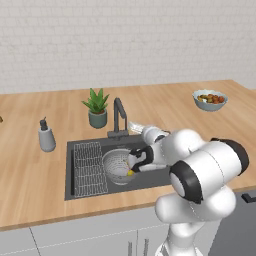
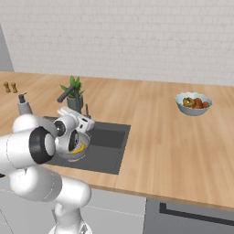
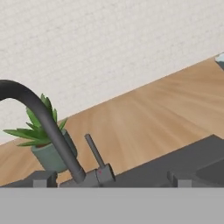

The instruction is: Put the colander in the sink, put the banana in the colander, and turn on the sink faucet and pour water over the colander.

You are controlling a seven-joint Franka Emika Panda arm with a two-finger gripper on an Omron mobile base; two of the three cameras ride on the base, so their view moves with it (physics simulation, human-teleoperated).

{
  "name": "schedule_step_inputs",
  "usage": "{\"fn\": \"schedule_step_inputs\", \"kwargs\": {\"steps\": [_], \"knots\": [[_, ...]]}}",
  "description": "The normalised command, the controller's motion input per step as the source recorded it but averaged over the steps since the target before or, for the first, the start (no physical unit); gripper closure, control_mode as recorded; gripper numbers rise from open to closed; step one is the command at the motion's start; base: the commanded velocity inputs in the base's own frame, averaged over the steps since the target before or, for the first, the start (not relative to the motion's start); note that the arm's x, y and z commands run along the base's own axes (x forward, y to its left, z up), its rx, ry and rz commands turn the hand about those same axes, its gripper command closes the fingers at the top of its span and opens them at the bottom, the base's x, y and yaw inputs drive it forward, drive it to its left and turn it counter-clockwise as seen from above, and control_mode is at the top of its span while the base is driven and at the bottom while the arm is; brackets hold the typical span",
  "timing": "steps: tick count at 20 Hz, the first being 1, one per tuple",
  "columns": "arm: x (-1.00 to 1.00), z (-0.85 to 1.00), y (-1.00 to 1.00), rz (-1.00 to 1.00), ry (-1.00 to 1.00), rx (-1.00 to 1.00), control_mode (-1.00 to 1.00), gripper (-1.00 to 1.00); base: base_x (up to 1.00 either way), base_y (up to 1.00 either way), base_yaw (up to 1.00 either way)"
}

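The silver-grey colander (image 1: 116, 165) sits in the dark sink (image 1: 80, 147), to the right of the wire rack. The yellow banana (image 1: 131, 173) lies inside the colander (image 2: 72, 153) at its near right side; it shows again as the banana (image 2: 80, 148) in the right base view. My gripper (image 1: 136, 161) hangs low over the colander's right edge, open and holding nothing. In the hand view the gripper (image 3: 111, 180) has its two tips far apart and looks at the sink faucet (image 3: 46, 120) and its slim lever (image 3: 93, 151). The faucet (image 1: 119, 117) stands behind the sink.
A potted plant (image 1: 97, 107) stands just left of the faucet, and a grey soap dispenser (image 1: 46, 136) stands further left. The wire grid rack (image 1: 90, 168) fills the sink's left part. A fruit bowl (image 1: 210, 99) sits far right on the wooden counter (image 1: 165, 107).
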Motion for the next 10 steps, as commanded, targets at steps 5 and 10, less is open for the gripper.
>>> {"fn": "schedule_step_inputs", "kwargs": {"steps": [5,10], "knots": [[0.05,0.17,0.00,0.00,-0.01,0.00,-1.00,-1.00,0.00,0.00,0.00],[0.18,0.06,0.00,0.00,0.00,0.00,-1.00,-1.00,0.00,0.00,0.00]]}}
